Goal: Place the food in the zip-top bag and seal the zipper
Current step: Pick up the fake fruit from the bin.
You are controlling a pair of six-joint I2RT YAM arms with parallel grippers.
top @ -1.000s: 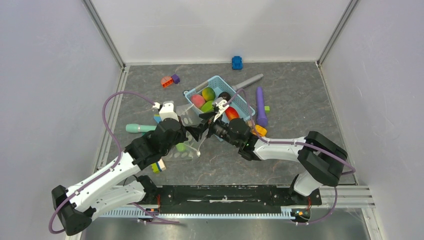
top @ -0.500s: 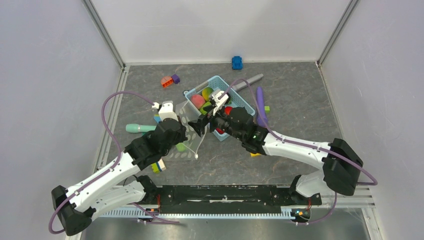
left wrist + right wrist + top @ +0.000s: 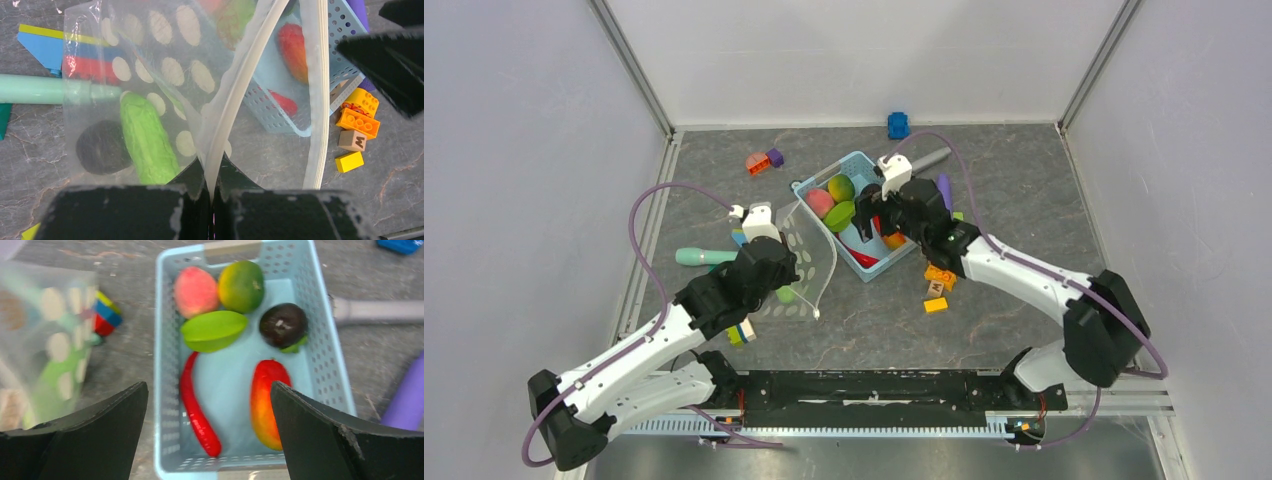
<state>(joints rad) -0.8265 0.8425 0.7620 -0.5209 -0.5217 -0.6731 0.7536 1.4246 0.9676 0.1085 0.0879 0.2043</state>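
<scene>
The left arm reaches from its near-left base diagonally toward the middle of the table. The left gripper (image 3: pixel 210 172) is clamped on the zipper (image 3: pixel 240 90), pinching that strip between closed jaws. It holds the zip-top bag (image 3: pixel 150 75) up off the table left of the blue basket (image 3: pixel 320 315), mouth gaping toward the right. A green cucumber-like piece (image 3: pixel 147 140) and a dark round piece (image 3: pixel 102 147) show through the dotted plastic.

The right arm bends at its elbow near the right wall, its forearm stretched far-left. The right gripper (image 3: pixel 209 390) hangs above the basket, jaws spread wide and holding nothing. Under it in the basket lie a pink peach (image 3: pixel 195 291), a green-orange fruit (image 3: pixel 241 286), a green leaf-shaped piece (image 3: pixel 214 331), a dark brown fruit (image 3: pixel 283 325), a red chili (image 3: pixel 197 412) and a red-orange mango (image 3: pixel 267 402).
</scene>
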